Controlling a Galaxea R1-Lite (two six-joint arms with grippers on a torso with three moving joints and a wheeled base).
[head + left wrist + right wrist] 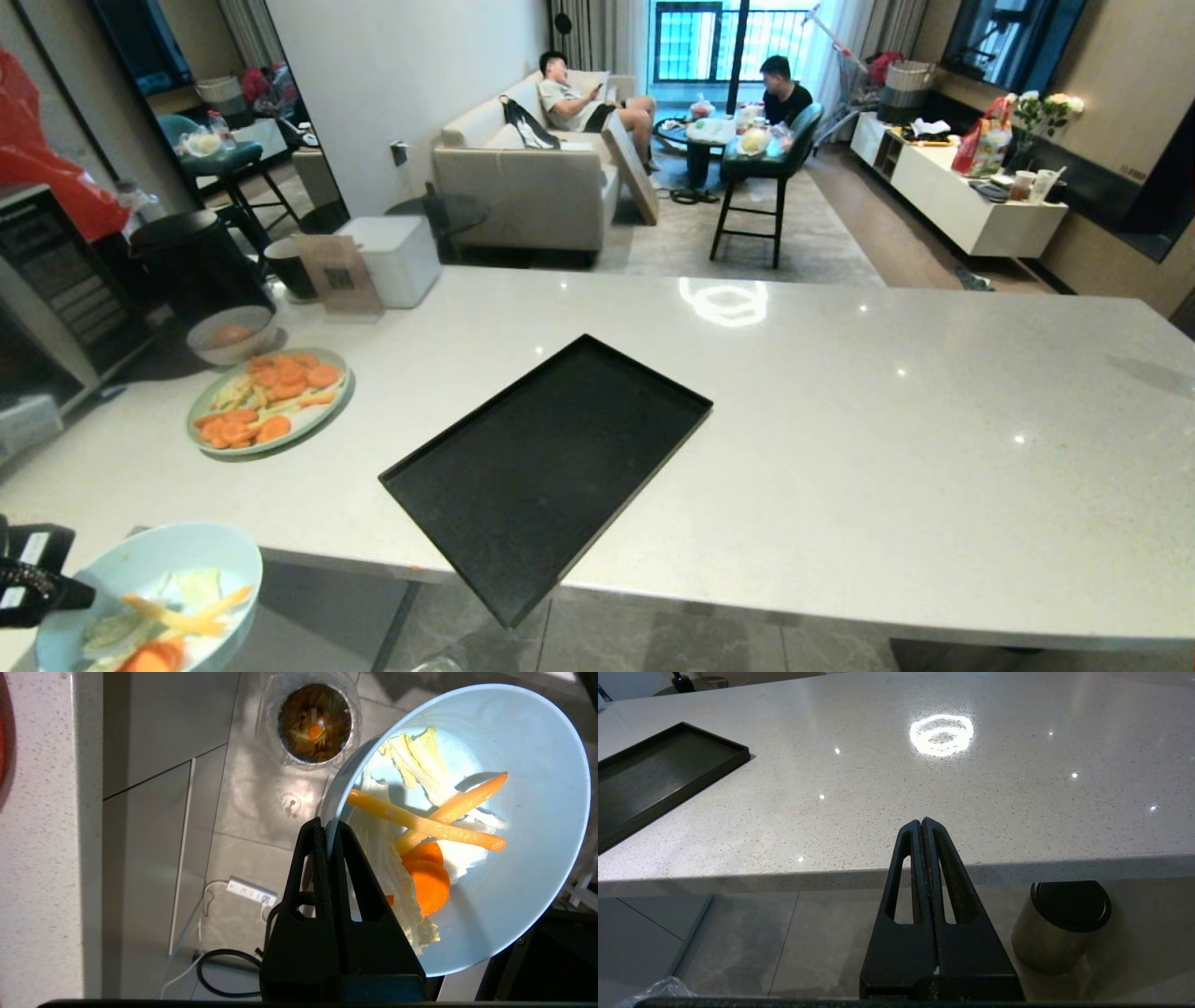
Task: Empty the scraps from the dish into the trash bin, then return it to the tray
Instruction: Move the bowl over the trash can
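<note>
The dish [149,569] and left tool [56,588] are cropped by the head view's edge.

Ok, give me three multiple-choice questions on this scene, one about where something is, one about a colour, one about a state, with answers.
1. Where is the black tray?
A. On the floor
B. On the counter, one corner past the edge
C. On the sofa

2. What colour is the dish in the left tool?
A. Pale blue
B. Red
C. Black

3. What state is the dish in?
A. Emptied
B. Upside down on the tray
C. Still holding scraps

Answers:
1 B, its near corner overhangs the counter.
2 A, pale blue in both the head and left wrist views.
3 C, carrot and cabbage pieces lie inside, with the trash bin below on the floor.
</note>
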